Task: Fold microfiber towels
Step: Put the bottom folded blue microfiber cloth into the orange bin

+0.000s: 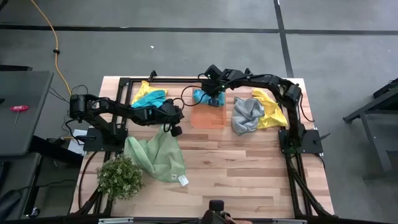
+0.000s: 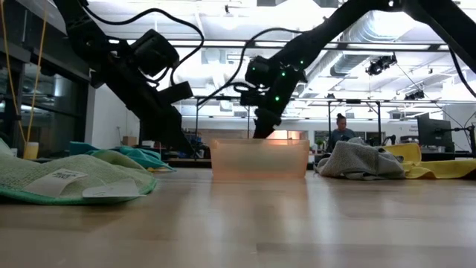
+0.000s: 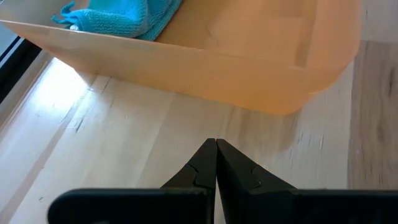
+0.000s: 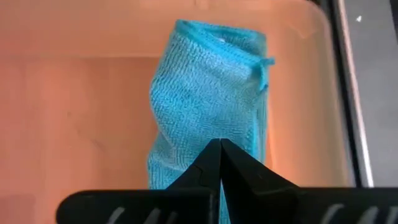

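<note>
The right gripper (image 4: pixel 219 144) is shut, empty, just above the folded teal towel (image 4: pixel 208 93), which lies in the bin (image 4: pixel 74 93); left gripper (image 3: pixel 216 144) waits closed, empty, beside the bin.

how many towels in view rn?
6, maybe more hidden: teal towel at the orange bin, green towel front-left, yellow and teal back-left, grey beside yellow on the right.
</note>
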